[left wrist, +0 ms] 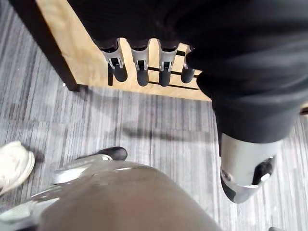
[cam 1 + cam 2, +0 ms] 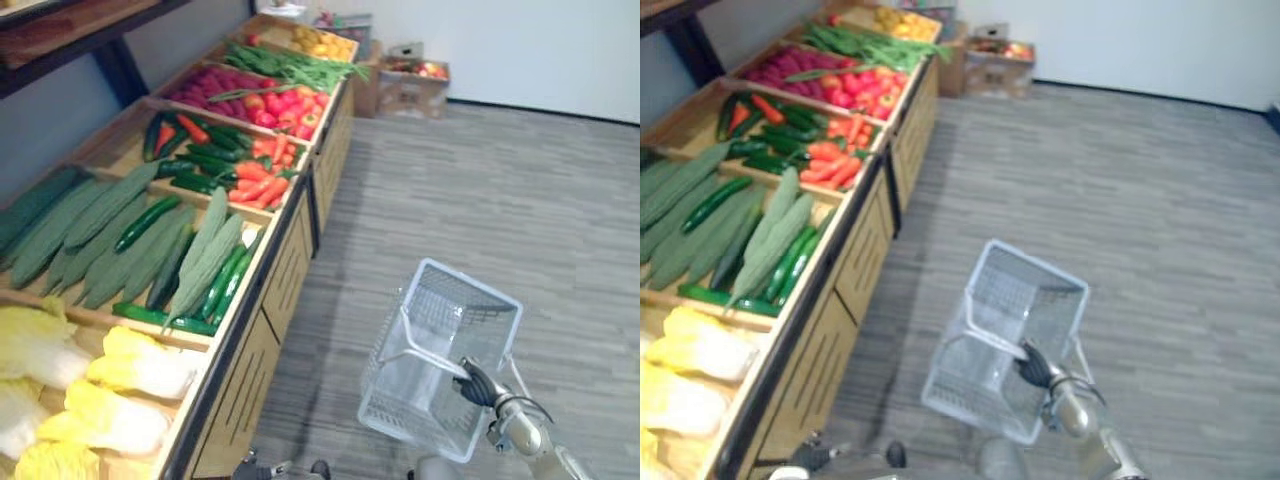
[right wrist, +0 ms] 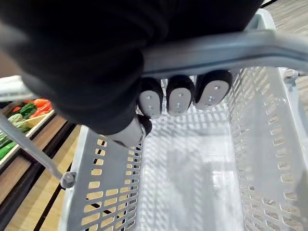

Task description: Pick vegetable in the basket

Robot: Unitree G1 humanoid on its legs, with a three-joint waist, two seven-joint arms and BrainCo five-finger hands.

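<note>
A long wooden produce stand (image 2: 285,265) runs up the frame's left, its bins full of vegetables (image 2: 130,235), none yet picked. At lower right the white basket (image 2: 400,405) hangs empty, the right hand (image 3: 179,100) curled round its handle (image 3: 231,48). The left hand (image 1: 139,67) dangles loose-fingered and empty by the stand's front; rising, it might clip the rim.

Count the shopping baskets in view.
1. The grey basket is beside the produce stand, its handle gripped by the right hand; nothing lies in it. Others could be out of frame.
</note>
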